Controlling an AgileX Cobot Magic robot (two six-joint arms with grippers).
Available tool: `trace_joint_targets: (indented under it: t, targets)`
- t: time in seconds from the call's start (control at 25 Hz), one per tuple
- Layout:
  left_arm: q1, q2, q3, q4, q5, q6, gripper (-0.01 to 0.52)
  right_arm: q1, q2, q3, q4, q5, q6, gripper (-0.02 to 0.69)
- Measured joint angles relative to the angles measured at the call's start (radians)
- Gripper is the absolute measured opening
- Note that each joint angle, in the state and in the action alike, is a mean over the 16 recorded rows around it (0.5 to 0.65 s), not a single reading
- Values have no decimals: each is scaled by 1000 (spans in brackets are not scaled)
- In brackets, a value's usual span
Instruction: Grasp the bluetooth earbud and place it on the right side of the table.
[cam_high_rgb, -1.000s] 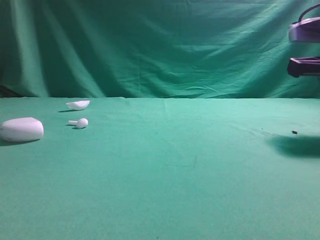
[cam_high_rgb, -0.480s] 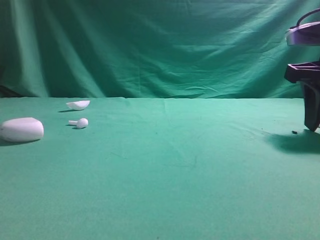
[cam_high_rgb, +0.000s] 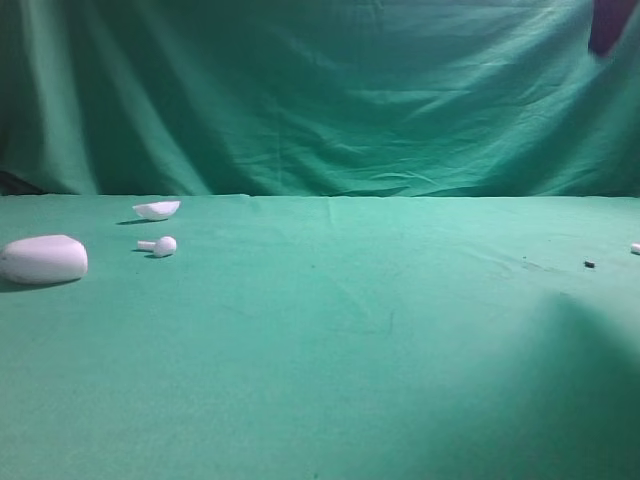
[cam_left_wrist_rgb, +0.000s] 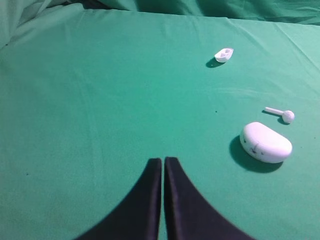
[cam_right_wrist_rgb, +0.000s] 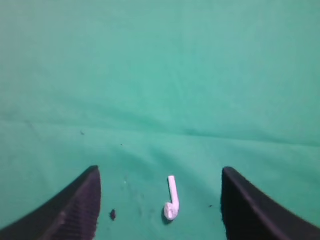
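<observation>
Earbud (cam_right_wrist_rgb: 171, 199) on table (cam_right_wrist_rgb: 160, 75), right pincer (cam_right_wrist_rgb: 159, 200) spread above

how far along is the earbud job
Looks nearly done: one bluetooth earbud lies released on the table at its right edge, between the open right gripper fingers. Nothing is in hand; the left gripper is shut and empty. Only withdrawing seems left.
</observation>
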Motion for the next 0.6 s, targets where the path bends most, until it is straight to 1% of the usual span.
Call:
trace_joint_targets:
  t: [0.12,0.48,0.6]
  targets:
    - [0,0,0,0,0,0,0,0,-122,-23,16,55,1,327]
    - [0,0,0,0,0,0,0,0,-515,-29,48,210,-13,86]
    - [0,0,0,0,0,0,0,0,-644,-2,50,244,-25,26]
